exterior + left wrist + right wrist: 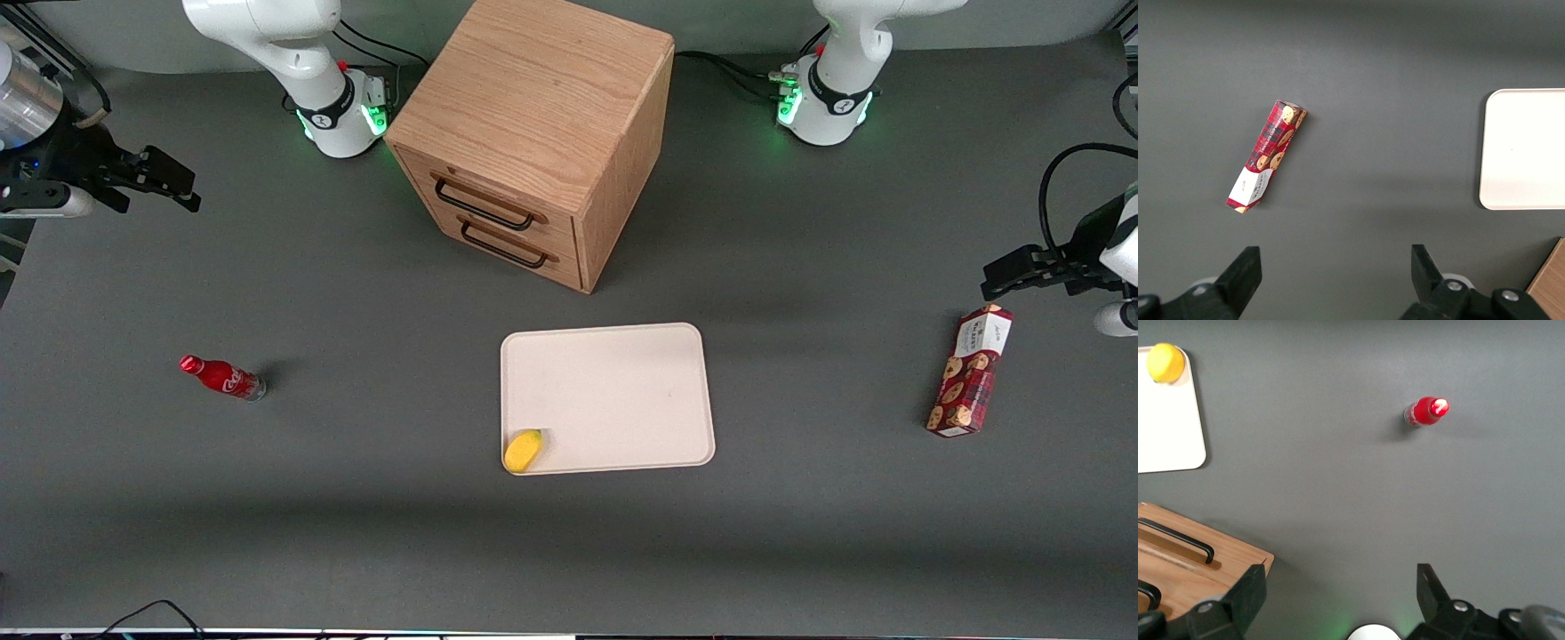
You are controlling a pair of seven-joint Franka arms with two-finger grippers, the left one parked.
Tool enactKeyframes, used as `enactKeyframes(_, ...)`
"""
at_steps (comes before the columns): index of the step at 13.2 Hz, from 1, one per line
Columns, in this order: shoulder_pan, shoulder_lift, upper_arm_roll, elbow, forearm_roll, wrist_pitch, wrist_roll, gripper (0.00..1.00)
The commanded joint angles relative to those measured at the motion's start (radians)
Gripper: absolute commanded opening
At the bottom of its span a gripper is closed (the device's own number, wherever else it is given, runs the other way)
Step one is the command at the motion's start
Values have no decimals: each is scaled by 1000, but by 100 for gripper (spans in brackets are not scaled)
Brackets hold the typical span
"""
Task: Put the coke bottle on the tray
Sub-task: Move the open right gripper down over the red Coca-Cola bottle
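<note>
- Nothing of the task looks done yet: the coke bottle point(222, 378) stands on the dark worktop point(356, 516), well apart from the tray point(613, 391), toward the working arm's end.
- Taking the tray as the centre of a clock face in the front view, the bottle sits at about nine o'clock, the wooden drawer cabinet point(533, 133) at about eleven, and the cookie box point(969, 373) at about three, toward the parked arm's end.
- The pincer point(182, 191) hangs above the worktop at roughly twelve o'clock from the bottle, farther from the front camera than it, and touches nothing.
- In the right wrist view the pincer point(1338, 600) shows its two fingers spread wide with bare worktop between them; it holds nothing.
- The same view looks down on the bottle point(1426, 411), red cap up, so it appears upright.
- A small yellow object point(523, 450) already lies at one corner of the tray, on the rim nearest the front camera; the rest of the tray surface is bare.
- Still to do, by my reading: the whole job, meaning reach the bottle, close on it, lift, carry it across and set it on the tray.
</note>
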Motion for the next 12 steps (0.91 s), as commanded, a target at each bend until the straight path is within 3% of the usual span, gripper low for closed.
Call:
enactKeyframes(1, 9, 28, -11, 47, 21, -22, 38, 100)
enactKeyframes(5, 6, 47, -17, 51, 3, -18, 10, 100)
enactKeyframes(6, 6, 66, -40, 53, -28, -11, -37, 100)
enactKeyframes(7, 7, 87, -75, 53, -54, 7, -107, 100)
enactKeyframes(10, 6, 219, -238, 51, -49, 138, -360, 100)
enactKeyframes(12, 1, 305, -269, 47, -36, 220, -430, 100)
